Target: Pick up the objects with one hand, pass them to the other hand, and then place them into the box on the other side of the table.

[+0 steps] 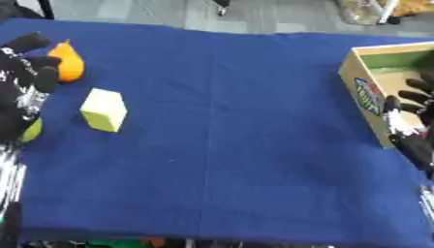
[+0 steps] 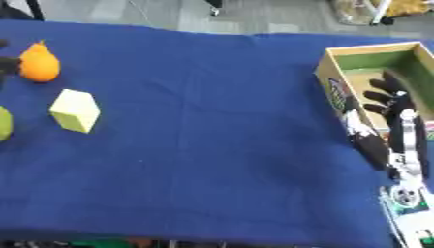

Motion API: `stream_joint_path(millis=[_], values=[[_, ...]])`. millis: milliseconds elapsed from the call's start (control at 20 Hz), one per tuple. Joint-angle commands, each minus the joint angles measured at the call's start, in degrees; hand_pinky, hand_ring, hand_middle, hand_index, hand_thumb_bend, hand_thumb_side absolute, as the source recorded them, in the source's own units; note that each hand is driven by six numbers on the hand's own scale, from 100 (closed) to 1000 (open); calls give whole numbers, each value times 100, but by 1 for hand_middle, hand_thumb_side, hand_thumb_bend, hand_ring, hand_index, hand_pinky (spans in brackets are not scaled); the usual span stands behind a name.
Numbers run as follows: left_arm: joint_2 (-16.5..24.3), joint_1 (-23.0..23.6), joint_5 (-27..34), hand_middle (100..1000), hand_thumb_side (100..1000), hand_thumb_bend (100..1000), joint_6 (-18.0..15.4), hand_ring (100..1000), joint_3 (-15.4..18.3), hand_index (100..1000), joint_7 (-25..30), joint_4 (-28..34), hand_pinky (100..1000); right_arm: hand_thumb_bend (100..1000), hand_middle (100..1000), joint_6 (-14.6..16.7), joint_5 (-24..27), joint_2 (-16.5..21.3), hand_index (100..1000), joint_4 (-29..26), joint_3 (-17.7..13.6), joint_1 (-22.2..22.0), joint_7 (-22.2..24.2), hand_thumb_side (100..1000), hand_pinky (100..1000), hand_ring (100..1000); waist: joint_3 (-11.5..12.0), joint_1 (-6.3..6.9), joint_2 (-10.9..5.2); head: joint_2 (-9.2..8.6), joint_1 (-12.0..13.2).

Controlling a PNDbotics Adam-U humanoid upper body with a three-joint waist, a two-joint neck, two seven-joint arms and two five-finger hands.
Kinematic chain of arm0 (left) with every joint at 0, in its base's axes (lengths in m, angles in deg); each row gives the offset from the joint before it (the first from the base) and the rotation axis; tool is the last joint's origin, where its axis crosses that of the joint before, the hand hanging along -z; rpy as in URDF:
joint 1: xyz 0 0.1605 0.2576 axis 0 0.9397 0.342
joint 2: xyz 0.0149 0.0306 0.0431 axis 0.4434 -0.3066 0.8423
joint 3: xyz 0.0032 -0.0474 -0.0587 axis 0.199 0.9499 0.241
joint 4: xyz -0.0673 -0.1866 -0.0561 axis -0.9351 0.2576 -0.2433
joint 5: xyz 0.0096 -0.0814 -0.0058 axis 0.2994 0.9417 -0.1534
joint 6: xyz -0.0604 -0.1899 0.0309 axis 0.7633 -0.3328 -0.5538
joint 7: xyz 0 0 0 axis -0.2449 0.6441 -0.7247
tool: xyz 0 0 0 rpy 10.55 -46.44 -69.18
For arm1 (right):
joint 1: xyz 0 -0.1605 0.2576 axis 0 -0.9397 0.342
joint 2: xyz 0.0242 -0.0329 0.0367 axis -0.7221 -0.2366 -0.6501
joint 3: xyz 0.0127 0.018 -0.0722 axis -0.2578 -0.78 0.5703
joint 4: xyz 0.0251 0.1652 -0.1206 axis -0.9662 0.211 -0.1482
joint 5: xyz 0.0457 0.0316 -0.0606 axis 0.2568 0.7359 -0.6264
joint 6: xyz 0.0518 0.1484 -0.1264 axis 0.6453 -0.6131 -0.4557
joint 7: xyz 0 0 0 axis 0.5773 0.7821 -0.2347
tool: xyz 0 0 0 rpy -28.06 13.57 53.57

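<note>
Three loose objects sit at our left end of the blue tablecloth (image 2: 212, 126): one orange pear-shaped fruit (image 2: 39, 62), one pale yellow block (image 2: 75, 111), and one yellow-green rounded thing (image 2: 4, 123), cut off by the picture edge, so we cannot say what it is. The fruit lies farthest back, the block just in front of it and a little toward the middle, and the green thing nearest us, beside the block. None of the three touches another.

One box (image 2: 333, 87) stands at our right end of the table, an open wooden one with a printed label on its near side wall. Its inside shows a green far wall and a tan floor; we can make out no object lying in it.

Our right hand (image 2: 392, 99) reaches over the box opening with fingers spread and fairly straight, holding nothing.

Our left hand (image 1: 25, 72) shows at the left edge, just beside the orange fruit and above the green thing. Its fingers are spread fairly wide and it has hold of nothing.
</note>
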Motion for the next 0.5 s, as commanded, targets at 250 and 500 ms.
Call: stream_joint_path(millis=[250, 500], values=[[2544, -166, -882, 782, 511, 688, -302, 745, -403, 880, 554, -165, 803, 242, 798, -4, -18, 171, 935, -79, -23, 9, 16, 397, 719, 779, -51, 51, -203, 16, 80], [3995, -648, -1789, 776, 370, 698, -630, 782, -1099, 880, 1411, -1028, 840, 240, 798, 25, -12, 202, 935, -43, 17, -33, 37, 398, 720, 779, -105, 128, -256, 33, 123]])
